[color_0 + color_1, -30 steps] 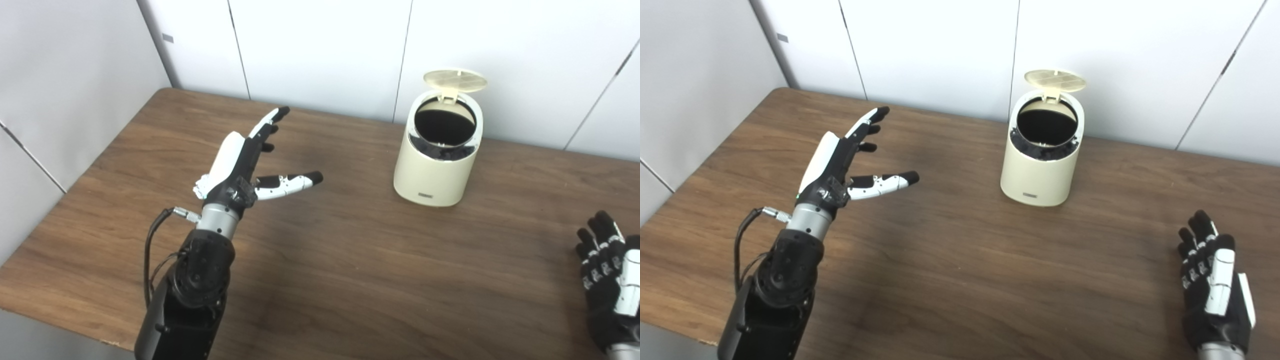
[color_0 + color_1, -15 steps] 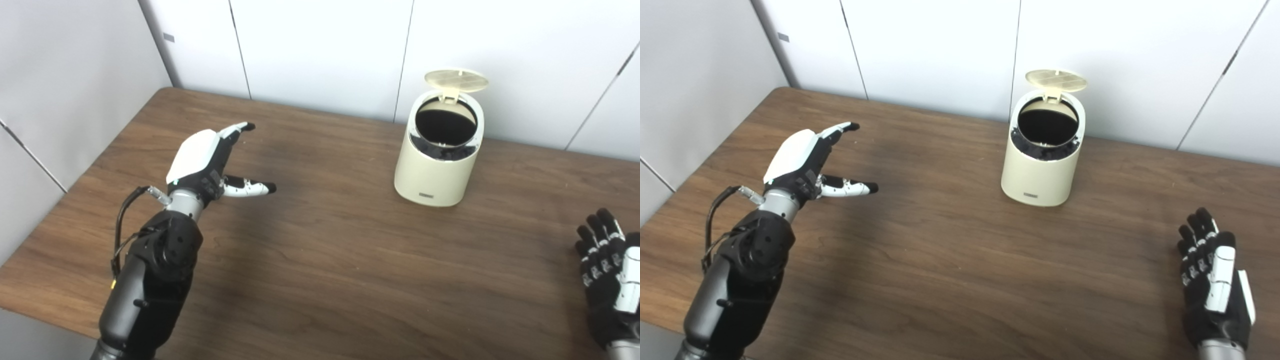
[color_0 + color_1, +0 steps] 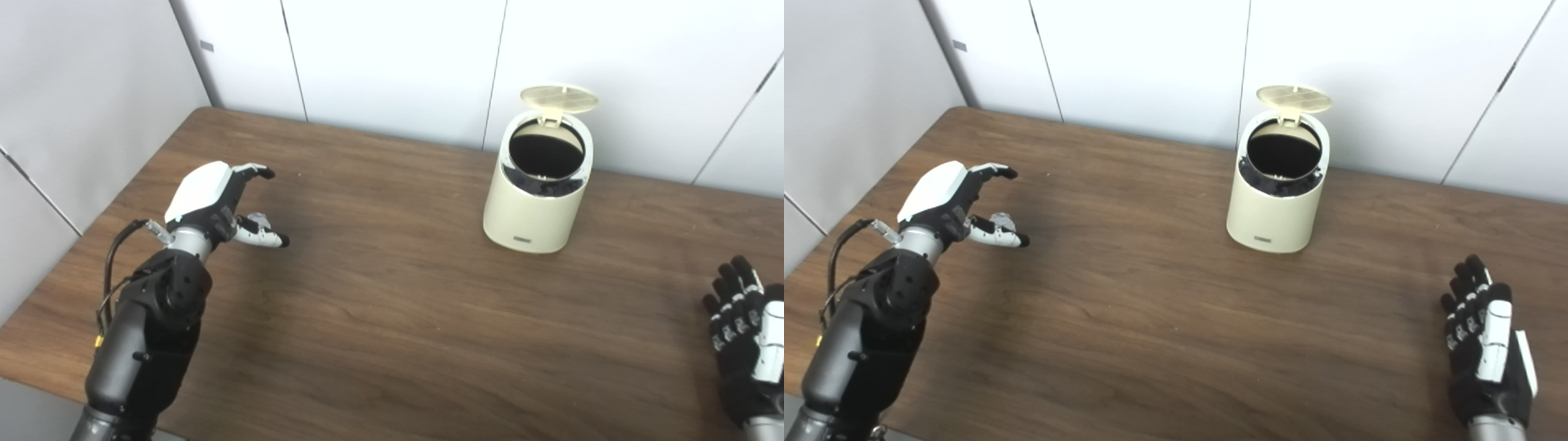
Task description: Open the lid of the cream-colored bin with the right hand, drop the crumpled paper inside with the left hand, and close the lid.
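A cream-colored bin (image 3: 538, 196), cylindrical and smooth-walled, is set upright in the upper right of the frame on a worktop (image 3: 392, 318) of dark wood-grain laminate. Its round ribbed lid (image 3: 559, 98) is tipped back on its hinge, and the dark interior is exposed. A small crumpled paper can be made out by the left hand's thumb. At the left of the frame the left hand (image 3: 214, 202), with a glossy white back shell and black fingers (image 3: 257, 173), is held spread and empty. At the lower right corner the right hand (image 3: 1485, 349) is laid with fingers (image 3: 1470, 288) extended apart, nothing gripped.
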Tool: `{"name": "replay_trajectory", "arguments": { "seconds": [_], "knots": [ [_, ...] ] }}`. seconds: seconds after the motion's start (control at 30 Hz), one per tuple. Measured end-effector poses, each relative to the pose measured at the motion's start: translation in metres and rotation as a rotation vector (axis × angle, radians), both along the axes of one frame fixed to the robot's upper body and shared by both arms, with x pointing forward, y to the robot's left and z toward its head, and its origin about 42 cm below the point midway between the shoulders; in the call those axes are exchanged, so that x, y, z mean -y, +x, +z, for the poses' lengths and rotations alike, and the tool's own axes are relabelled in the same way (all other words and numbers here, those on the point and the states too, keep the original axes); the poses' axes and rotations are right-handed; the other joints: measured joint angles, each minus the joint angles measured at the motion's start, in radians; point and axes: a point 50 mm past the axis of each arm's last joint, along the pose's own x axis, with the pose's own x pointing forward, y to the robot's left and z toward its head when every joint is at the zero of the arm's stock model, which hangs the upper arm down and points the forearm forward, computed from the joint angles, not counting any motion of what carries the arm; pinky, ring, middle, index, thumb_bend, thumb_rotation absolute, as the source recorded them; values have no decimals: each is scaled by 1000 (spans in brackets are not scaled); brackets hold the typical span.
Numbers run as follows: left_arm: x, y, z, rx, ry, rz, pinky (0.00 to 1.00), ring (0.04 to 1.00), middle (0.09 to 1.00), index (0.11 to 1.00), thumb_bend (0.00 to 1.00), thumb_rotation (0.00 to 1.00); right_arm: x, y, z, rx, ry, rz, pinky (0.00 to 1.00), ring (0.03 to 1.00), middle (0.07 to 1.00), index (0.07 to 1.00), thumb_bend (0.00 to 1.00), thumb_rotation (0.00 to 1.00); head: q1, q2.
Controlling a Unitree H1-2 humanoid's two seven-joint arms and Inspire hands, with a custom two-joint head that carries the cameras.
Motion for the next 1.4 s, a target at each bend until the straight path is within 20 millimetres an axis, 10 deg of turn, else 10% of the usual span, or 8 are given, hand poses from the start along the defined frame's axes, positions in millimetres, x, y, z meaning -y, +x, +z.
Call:
{"name": "replay_trajectory", "arguments": {
  "seconds": [1.4],
  "knots": [
    [-14,19,-27,-162,20,62,600,722,769,776,870,91,-1,3,-3,7,11,31,1000,1000,980,992,360,1000,-20,20]
  ]
}}
